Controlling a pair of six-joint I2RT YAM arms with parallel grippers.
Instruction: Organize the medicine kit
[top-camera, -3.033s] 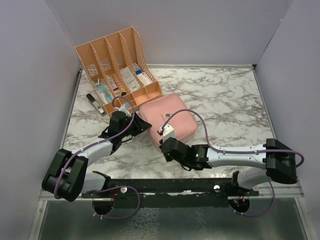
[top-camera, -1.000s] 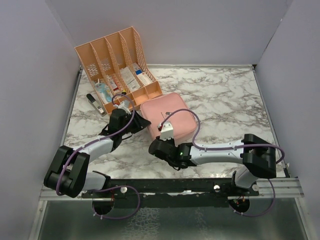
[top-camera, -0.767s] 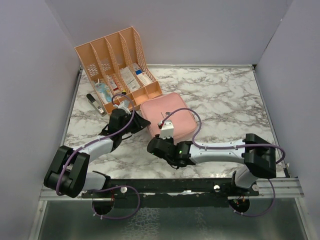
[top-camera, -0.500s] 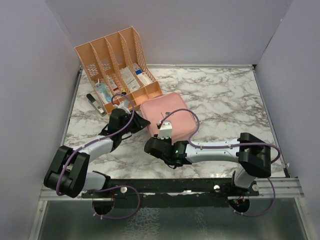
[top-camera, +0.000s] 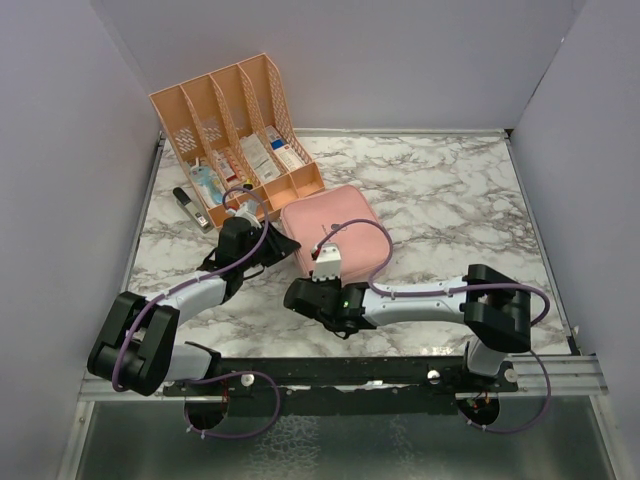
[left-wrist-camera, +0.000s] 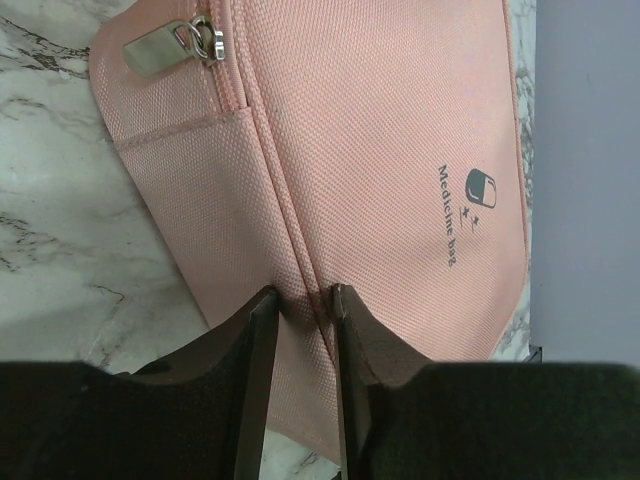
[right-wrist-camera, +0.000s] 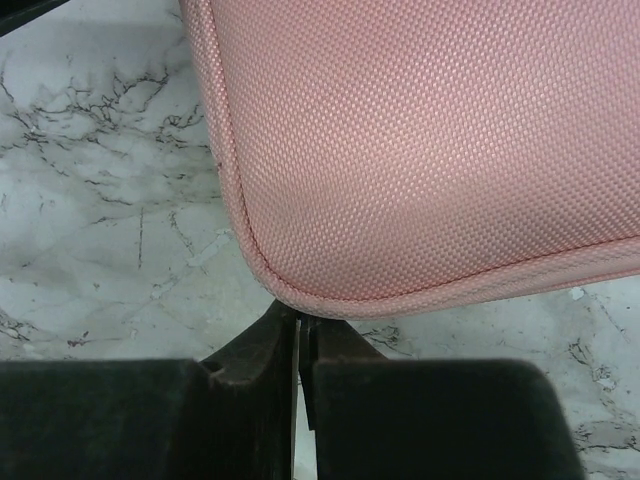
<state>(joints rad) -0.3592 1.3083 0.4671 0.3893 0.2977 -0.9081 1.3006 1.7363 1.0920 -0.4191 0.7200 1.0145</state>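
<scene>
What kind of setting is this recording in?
Probably a staged robot test booth: plain panel walls box in a marble-pattern table, two arms are bolted to a rail at its near edge, and a medicine kit and peach organizer sit as props.

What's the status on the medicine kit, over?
Left fingers pinching the medicine kit at its zip seam. Right fingers closed at its near corner. Kit closed, flat on table. Nothing in the way.

Open white marble tabletop (top-camera: 460, 200) lies right of the flat pink fabric zip case (top-camera: 330, 213); a peach slotted plastic organizer (top-camera: 235, 125) blocks far left; left arm (top-camera: 195, 290) and right arm (top-camera: 420, 298) crowd the case's near-left.
</scene>
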